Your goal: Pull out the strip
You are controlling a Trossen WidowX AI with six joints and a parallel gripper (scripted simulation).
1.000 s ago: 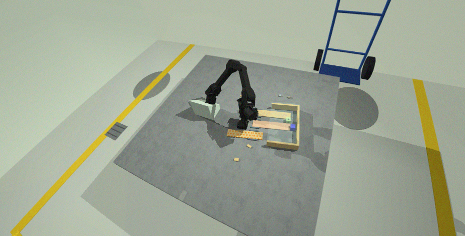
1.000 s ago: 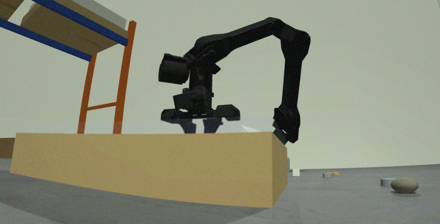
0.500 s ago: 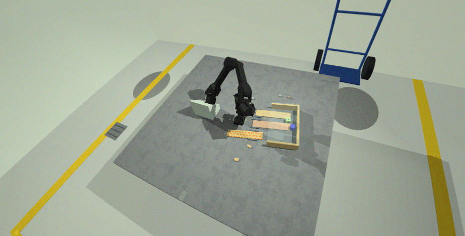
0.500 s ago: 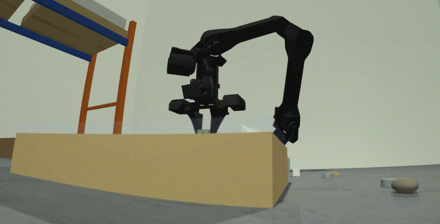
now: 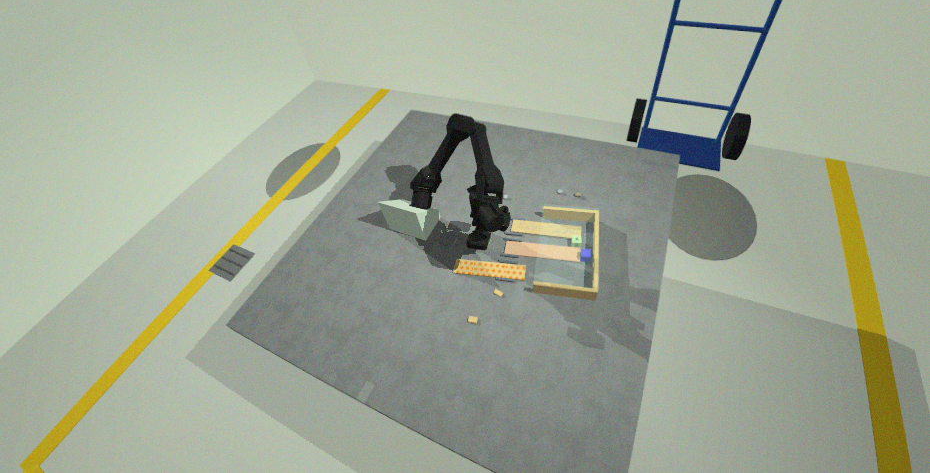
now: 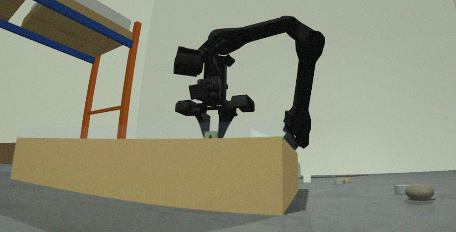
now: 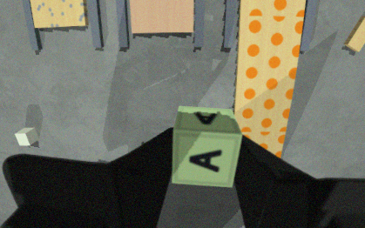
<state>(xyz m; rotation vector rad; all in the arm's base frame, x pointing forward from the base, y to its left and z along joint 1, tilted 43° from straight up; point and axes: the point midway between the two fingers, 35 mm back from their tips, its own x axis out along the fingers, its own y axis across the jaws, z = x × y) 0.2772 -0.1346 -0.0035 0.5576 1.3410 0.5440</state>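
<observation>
My gripper (image 6: 214, 135) (image 7: 203, 137) is shut on a green cube (image 6: 211, 135) (image 7: 205, 158) marked with a black A. It holds the cube up in the air, off the strips; in the exterior view the cube shows just over the tray's wall. The orange-dotted strip (image 5: 489, 269) (image 7: 274, 62) lies pulled out, outside the wooden tray (image 5: 564, 293) (image 6: 143, 172). The plain pink strip (image 5: 542, 251) (image 7: 162, 15) and the pale yellow speckled strip (image 5: 545, 228) (image 7: 58, 13) lie with their far ends in the tray. The cube is hidden behind the arm in the top view.
A green cube (image 5: 576, 239) and a blue cube (image 5: 586, 254) sit at the far ends of the strips in the tray. Grey rails (image 7: 199, 26) flank the strips. Small wooden blocks (image 5: 473, 320) (image 7: 361, 34), a white cube (image 7: 26, 137) and a brown stone (image 6: 419, 192) lie around.
</observation>
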